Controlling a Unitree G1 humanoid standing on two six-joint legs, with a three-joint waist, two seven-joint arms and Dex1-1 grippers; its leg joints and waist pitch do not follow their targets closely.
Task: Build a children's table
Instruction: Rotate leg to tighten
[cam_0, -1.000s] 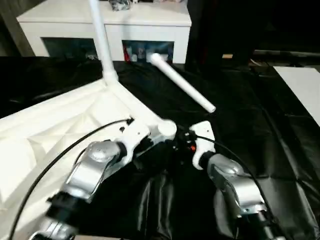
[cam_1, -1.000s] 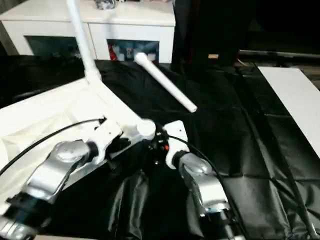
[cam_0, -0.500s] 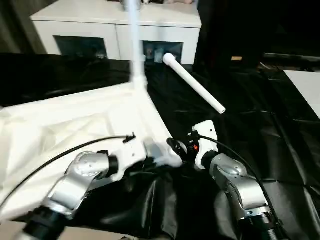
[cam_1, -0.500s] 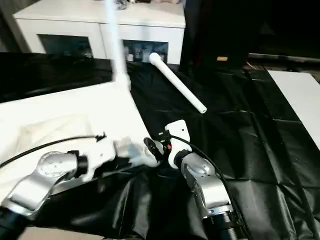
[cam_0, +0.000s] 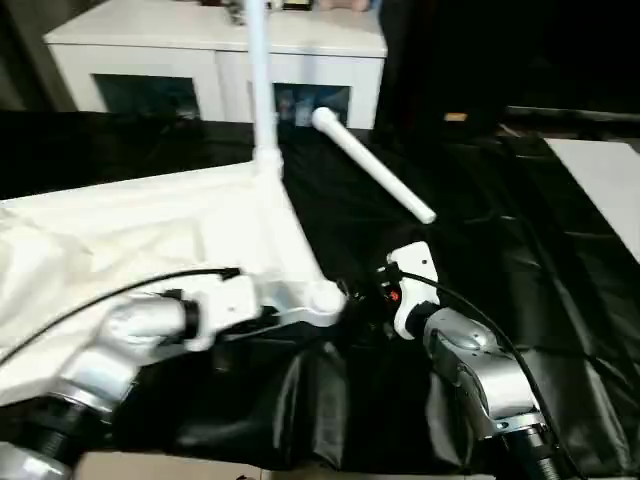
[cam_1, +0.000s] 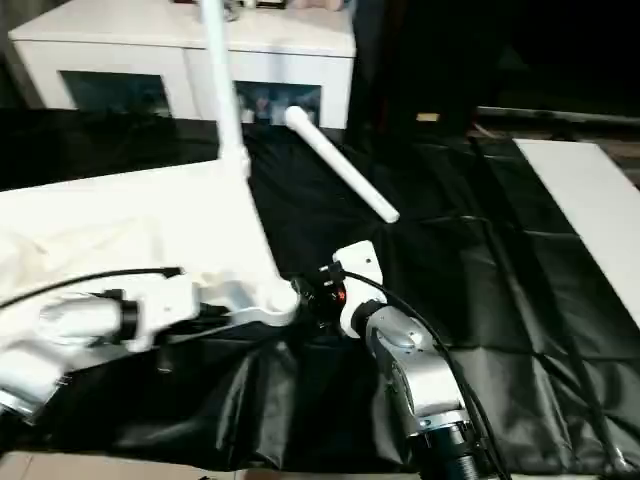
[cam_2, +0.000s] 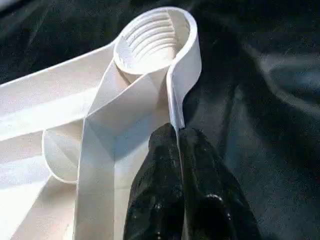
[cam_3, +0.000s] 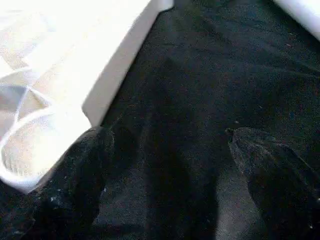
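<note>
Both hands as before: left hand (cam_2: 178, 150) still pinching children's table (cam_0: 150, 230) rim, right hand (cam_3: 170, 165) spread, empty.

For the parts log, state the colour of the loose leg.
White, plain; the loose leg shows best in the left eye view.

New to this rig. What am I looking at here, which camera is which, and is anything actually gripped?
It is a humanoid robot with two silver arms, each ending in a two-fingered black gripper. The two wide pictures come from a stereo camera on its head, looking down over the forearms. The two close-ups come from cameras on the wrists.

On the black sheet lies the children's table, upside down, with one leg screwed in and standing up. A loose leg lies apart on the sheet. Behind stands a white cabinet.

The left gripper is pinched shut on the table's rim, just by an empty threaded corner socket. The right gripper is open, holding nothing, beside that corner.
</note>
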